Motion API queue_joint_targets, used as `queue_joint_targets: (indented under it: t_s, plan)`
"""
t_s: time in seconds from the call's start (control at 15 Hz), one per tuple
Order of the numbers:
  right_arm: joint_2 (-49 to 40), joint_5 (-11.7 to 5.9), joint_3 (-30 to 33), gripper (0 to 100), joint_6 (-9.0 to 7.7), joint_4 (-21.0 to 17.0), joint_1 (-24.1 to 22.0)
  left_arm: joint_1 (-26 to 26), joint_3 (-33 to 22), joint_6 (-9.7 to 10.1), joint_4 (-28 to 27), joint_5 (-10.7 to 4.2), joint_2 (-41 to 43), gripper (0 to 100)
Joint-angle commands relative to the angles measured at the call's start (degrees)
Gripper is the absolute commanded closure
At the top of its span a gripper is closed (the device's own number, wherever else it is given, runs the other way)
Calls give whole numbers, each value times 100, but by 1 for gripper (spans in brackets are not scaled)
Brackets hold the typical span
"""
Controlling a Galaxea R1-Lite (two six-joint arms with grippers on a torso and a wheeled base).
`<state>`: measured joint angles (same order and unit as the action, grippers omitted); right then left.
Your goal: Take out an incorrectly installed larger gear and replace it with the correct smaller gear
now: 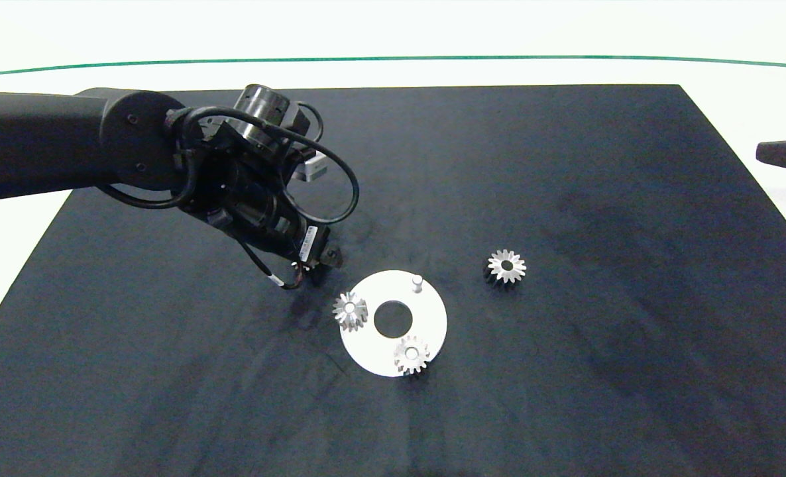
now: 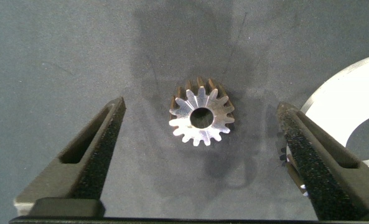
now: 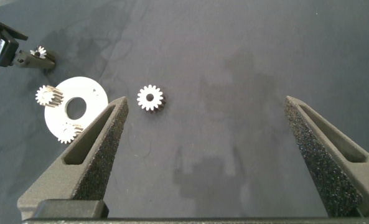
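Wide-spread, the left gripper (image 2: pixel 201 107) hangs over the smaller gear (image 2: pixel 201 117), which lies flat on the bench (image 1: pixel 565 397) just beside the white disc (image 1: pixel 373 344), probably lined up for a grasp. The disc's peg (image 1: pixel 417 283) stands bare. The larger gear (image 1: pixel 505 266) rests apart to the right, with open cloth all round. The right gripper (image 3: pixel 206 99), fingers wide, idles off the bench's right edge.

Bright, even overhead light; faint soft shadows.
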<state>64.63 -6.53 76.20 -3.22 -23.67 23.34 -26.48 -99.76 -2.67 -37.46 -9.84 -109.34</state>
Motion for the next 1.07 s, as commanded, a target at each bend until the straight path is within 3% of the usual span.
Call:
queue_joint_targets:
  t_s: [0.07, 0.4, 1.07]
  plan:
    - [32, -6, 0, 0, -3, -14, 3, 11, 9, 3, -24, -9, -9, 8]
    - [40, -6, -9, 0, -3, -14, 3, 55, 272, 3, -7, -9, -35, 19]
    - [58, -6, -9, 0, -3, -14, 3, 29, 272, 38, 90, -9, -167, 38]
